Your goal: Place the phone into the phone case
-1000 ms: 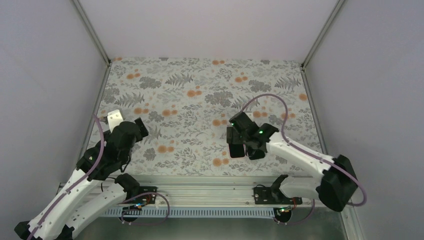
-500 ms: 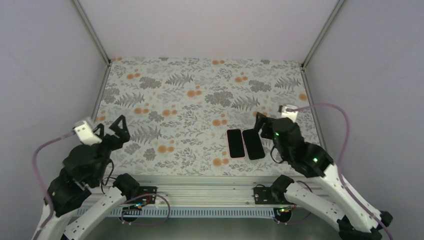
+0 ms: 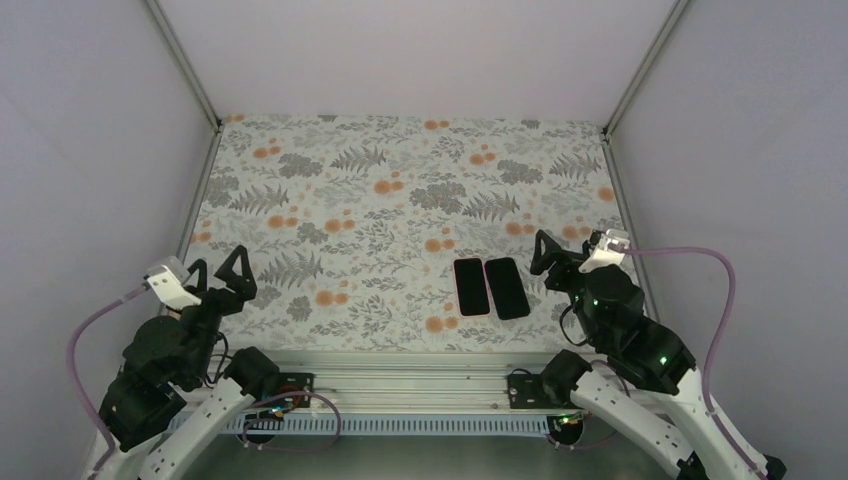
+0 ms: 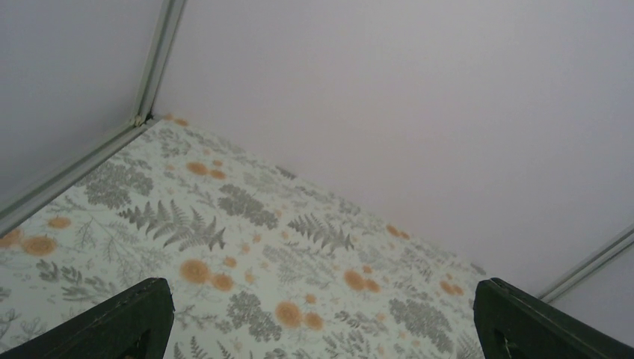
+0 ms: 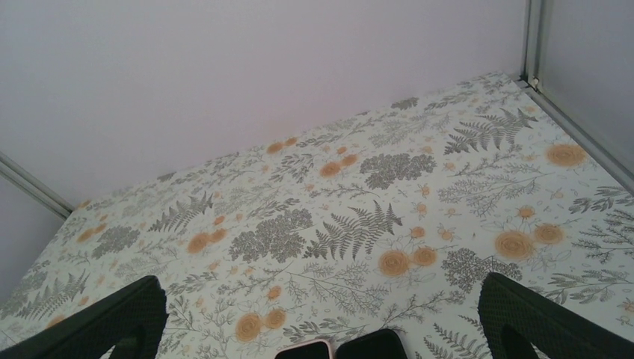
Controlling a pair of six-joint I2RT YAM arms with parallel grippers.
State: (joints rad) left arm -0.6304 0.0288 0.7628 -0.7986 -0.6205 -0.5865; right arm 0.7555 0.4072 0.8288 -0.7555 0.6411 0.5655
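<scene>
Left: my left gripper point(image 3: 218, 268), fingers spread wide and holding nothing, hangs over the near left part of the flowered table point(image 3: 380, 160), well apart from the work. Centre-right: a pink-edged piece point(image 3: 471, 287) and a black piece point(image 3: 506, 288) lie flat side by side, touching or nearly so, near the table's front edge. I take one for the phone and one for the phone case but cannot tell which, and since they lie apart I judge the fitting not yet done. Right: my right gripper point(image 3: 560, 252), likewise spread and empty, hangs just beside the black piece.
</scene>
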